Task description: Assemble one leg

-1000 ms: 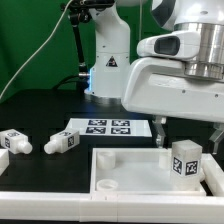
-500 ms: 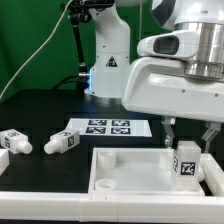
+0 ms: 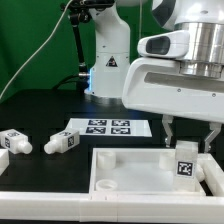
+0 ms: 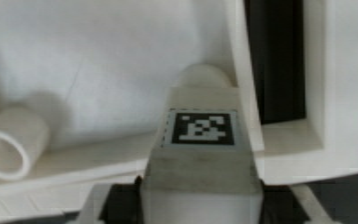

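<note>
Since a second ago the leg (image 3: 186, 160) got turned, so just one tag faces out now instead of two. It's a little white block with a black-and-white square tag, sitting right between the fingers (image 3: 167, 132) of the pincer (image 3: 188, 136), clamped, over the white panel (image 3: 120, 170) near its corner. Two more legs (image 3: 38, 142) lie on the desk (image 3: 50, 105), well off to the side.
</note>
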You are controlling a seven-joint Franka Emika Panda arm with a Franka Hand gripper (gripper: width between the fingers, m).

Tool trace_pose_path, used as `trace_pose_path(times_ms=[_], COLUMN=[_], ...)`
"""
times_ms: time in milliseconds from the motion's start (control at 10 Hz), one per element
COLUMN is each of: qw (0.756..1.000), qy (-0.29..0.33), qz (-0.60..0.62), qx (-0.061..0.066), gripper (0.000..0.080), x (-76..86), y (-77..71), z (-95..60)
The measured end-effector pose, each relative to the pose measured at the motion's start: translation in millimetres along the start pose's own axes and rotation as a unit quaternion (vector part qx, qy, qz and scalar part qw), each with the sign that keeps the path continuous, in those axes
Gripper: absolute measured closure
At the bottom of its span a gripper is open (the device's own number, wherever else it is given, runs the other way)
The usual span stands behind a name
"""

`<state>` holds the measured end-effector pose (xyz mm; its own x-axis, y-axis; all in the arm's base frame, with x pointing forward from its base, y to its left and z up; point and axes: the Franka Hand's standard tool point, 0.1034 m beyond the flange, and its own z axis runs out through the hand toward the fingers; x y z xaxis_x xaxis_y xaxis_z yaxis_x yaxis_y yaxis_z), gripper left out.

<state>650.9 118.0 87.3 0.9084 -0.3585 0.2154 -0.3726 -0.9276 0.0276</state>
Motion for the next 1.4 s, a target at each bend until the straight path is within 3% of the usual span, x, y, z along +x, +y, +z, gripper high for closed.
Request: trace_pose_path(times_ms=[300, 500, 800, 1000, 1100, 1200, 1400], qw=[0.985, 0.96, 0.939, 0.949, 0.958, 0.972, 0.991], qy=[-0.002, -0.014, -0.015, -0.015, -0.015, -0.015, -0.014], qz=[0.174, 0.279, 0.343, 0.314, 0.287, 0.236, 0.133], qx=[0.002, -0.012, -0.013, -0.013, -0.013, -0.013, -0.013], gripper=[0.0514, 0.0514, 0.0514, 0.0272, 0.0272, 0.0174, 0.0152], x=[-3.1, -5.0, -2.7, -2.6, -1.9, -1.6, -1.9], y=[-3.2, -5.1, -3.9, -3.3, -2.2, -2.0, -2.7], z=[0.1, 0.0, 1.2, 1.4, 1.5, 1.4, 1.1])
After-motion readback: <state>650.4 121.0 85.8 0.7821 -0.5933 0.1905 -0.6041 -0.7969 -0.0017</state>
